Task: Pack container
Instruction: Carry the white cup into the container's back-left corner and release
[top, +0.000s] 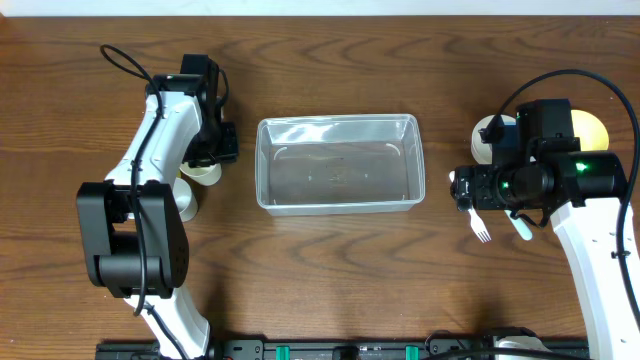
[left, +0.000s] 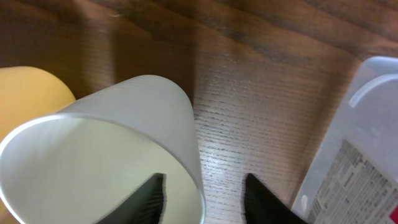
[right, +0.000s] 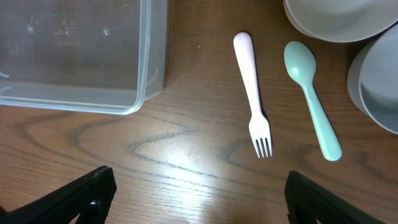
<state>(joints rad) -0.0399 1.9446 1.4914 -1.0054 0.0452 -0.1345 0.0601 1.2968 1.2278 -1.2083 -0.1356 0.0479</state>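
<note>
Overhead: the left arm (top: 165, 130) covers most of the cups (top: 207, 173) near the bench's left edge. The right arm (top: 600, 240) hides part of the yellow bowl (top: 590, 128), the fork (top: 481, 229) handle and most of the spoon (top: 523, 229) near the right edge. Left wrist view: the frosted cup (left: 124, 143) is cropped below; the container (left: 373, 74) is cropped at right, its label print illegible.
</note>
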